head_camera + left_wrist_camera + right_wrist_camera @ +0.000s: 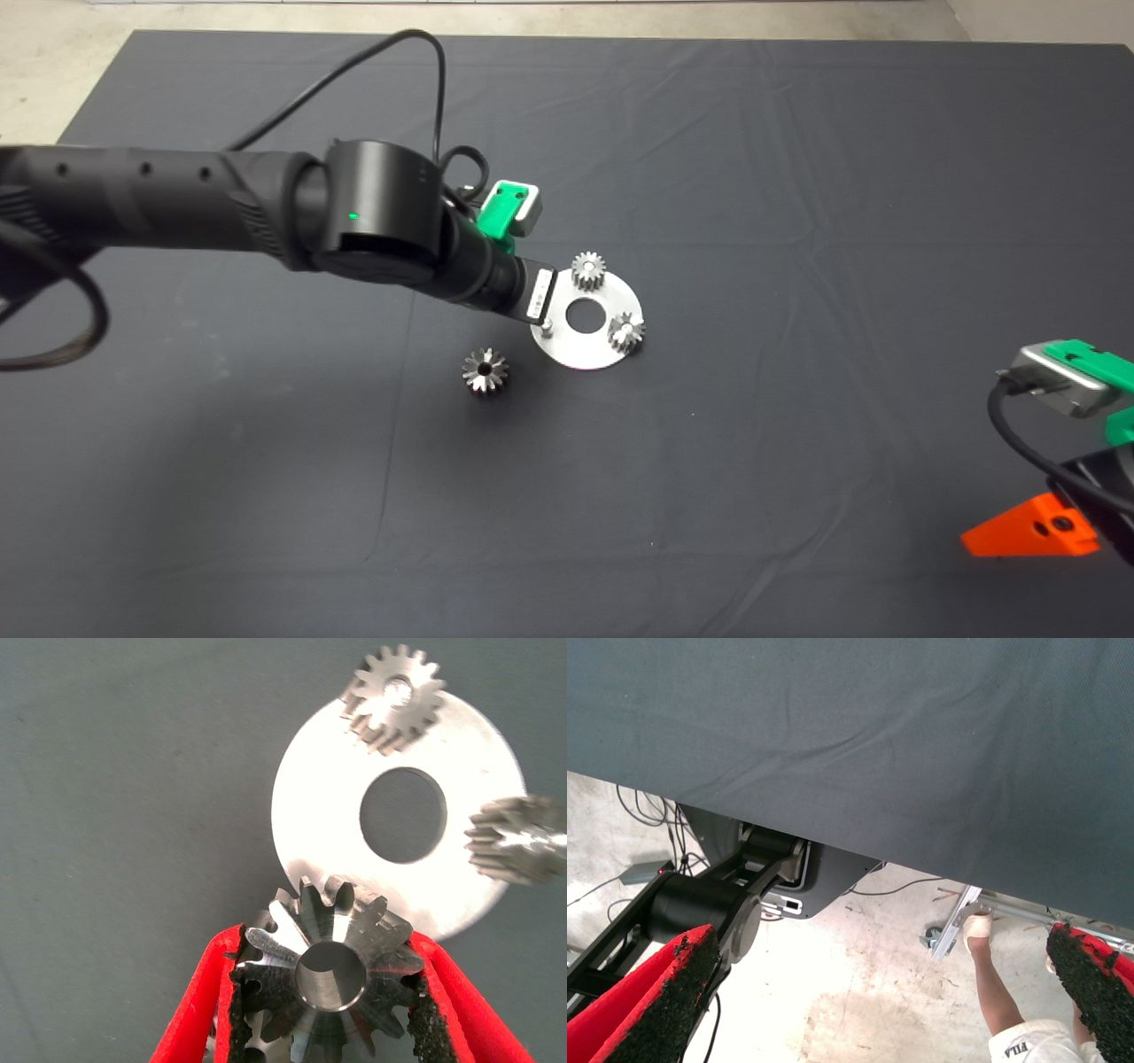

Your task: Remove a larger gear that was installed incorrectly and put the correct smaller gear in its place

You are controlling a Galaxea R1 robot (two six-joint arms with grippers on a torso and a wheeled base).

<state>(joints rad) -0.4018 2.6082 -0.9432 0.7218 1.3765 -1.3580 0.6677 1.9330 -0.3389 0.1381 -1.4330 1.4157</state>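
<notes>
Larger gear (485, 370) lies flat mid-bench, off its peg, just left of the plate (580, 354). Left gripper (328, 939) hangs over the plate's left edge, fingers (232, 992) clamped on the smaller gear (330, 979) across its teeth. Two gears (588, 268) sit on the plate's far and right edges. The gear is likely heavy, stiff and slick steel, so grip across the teeth and keep it level. Right gripper (873, 1005) is parked at the bench's right edge, fingers apart.

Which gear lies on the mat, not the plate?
The star-toothed gear beside the plate; two others sit on it, and the left gripper holds a fourth.
</notes>
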